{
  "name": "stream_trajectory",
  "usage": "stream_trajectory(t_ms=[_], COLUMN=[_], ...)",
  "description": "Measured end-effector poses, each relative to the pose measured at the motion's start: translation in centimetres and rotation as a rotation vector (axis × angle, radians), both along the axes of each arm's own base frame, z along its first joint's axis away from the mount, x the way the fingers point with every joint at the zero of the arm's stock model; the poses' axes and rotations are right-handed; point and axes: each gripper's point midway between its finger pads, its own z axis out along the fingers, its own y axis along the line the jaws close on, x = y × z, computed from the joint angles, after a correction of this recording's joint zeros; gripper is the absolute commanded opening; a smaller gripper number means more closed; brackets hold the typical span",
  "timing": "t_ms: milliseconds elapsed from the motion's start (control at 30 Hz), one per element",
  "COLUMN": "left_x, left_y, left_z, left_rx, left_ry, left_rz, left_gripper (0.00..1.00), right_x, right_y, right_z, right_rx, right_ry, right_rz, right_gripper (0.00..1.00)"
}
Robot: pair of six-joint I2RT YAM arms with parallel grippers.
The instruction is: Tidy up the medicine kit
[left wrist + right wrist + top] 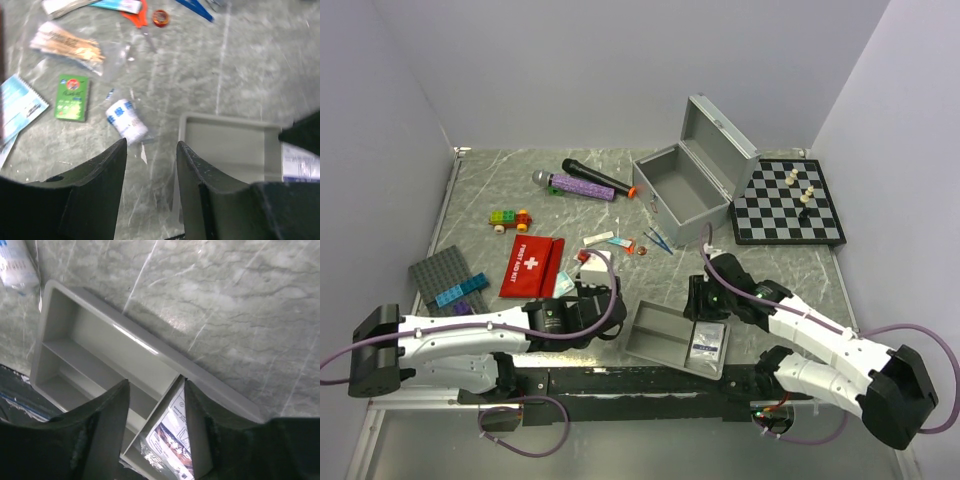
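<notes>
The silver-grey metal case (672, 196) stands open at the back of the table. Near the front lies the grey divided tray (658, 336), with a medicine packet (706, 343) in its right compartment. My right gripper (704, 304) hangs over that end of the tray (90, 340), open. Its fingers straddle the divider and the packet (175, 435). My left gripper (151, 145) is open over bare table just left of the tray (225, 145), with nothing between its fingers. A white bandage roll (126, 119) and a green packet (72, 97) lie ahead of it. The red white-cross pouch (532, 265) lies further left.
A chessboard (788, 205) with a few pieces sits at the back right beside the case. A microphone (592, 176), a purple stick (582, 187) and a small toy car (510, 218) lie at the back left. A studded block plate (445, 275) is at the left edge.
</notes>
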Motion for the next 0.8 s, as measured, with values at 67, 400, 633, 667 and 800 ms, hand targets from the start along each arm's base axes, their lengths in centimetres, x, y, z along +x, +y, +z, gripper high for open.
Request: stream_trajectory(t_ms=[67,400,633,667,800], left_x=[0.5,0.3,0.6,0.6,0.8], left_y=[0.8,2.8,4.9,5.1,5.8], left_z=[-0.2,-0.6,-0.3,-0.3,-0.6], left_rx=[-0.03,-0.098,-0.14,-0.149,-0.155], left_ry=[0.015,0.042,0.035,0.034,0.034], left_rz=[0.057,0.162,0.243,0.255,0.282], left_gripper=[0.48,0.48,0.46,0.46,0.45], right_x=[-0.3,-1.1,-0.9,-0.8,-0.3], right_y=[0.3,0.7,0.4,0.4,0.4], right_z=[-0.2,-2.1,-3.4,-3.6,-3.9], right_rx=[-0.001,-0.026,-0.064,-0.068,-0.077], right_ry=[0.014,0.092,0.129,0.132,0.124], right_rz=[0.012,-0.004,-0.048,-0.055,-0.086], right_gripper=[0.5,0.51,0.42,0.41,0.32])
